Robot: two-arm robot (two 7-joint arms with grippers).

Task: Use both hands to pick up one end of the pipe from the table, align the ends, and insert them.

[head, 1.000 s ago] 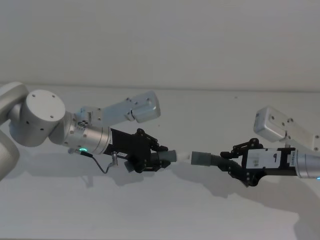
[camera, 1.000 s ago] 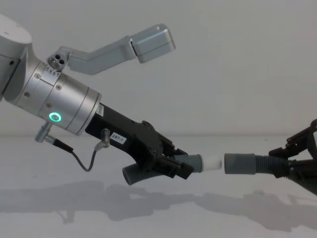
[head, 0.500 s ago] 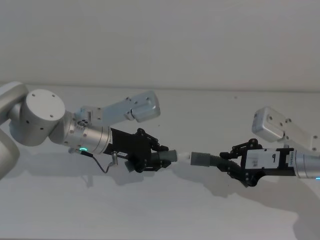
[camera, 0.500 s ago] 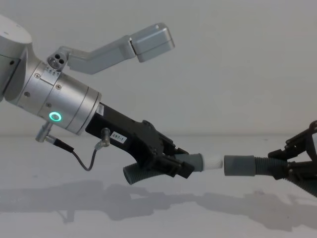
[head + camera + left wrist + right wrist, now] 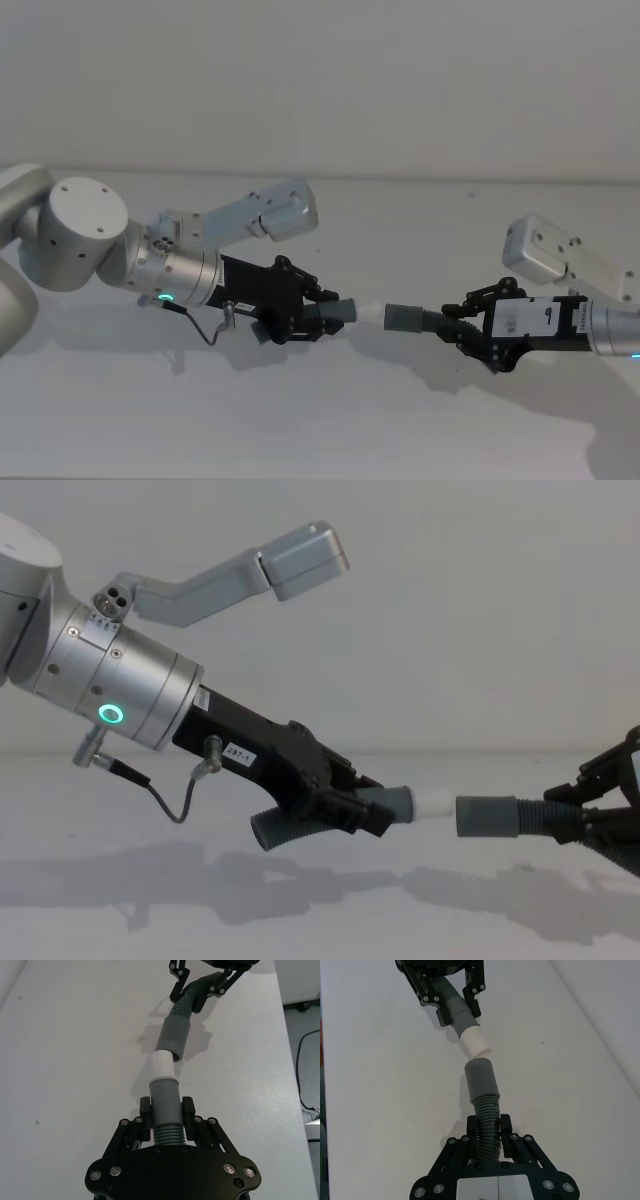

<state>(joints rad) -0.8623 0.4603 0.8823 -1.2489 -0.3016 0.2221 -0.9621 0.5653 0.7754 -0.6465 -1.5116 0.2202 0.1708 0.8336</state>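
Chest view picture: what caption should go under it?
Left tool and right tool hold hose pieces above the table, white tip facing grey cuff, not yet joined.

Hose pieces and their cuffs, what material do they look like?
Dark grey ribbed hose pieces: likely flexible plastic or rubber, matte; the corrugated ribs suggest this. Plain grey smooth cuff: matte, probably moulded plastic or rubber. White tip on the other grey cuff: smooth, looks like rigid plastic, though that is uncertain.
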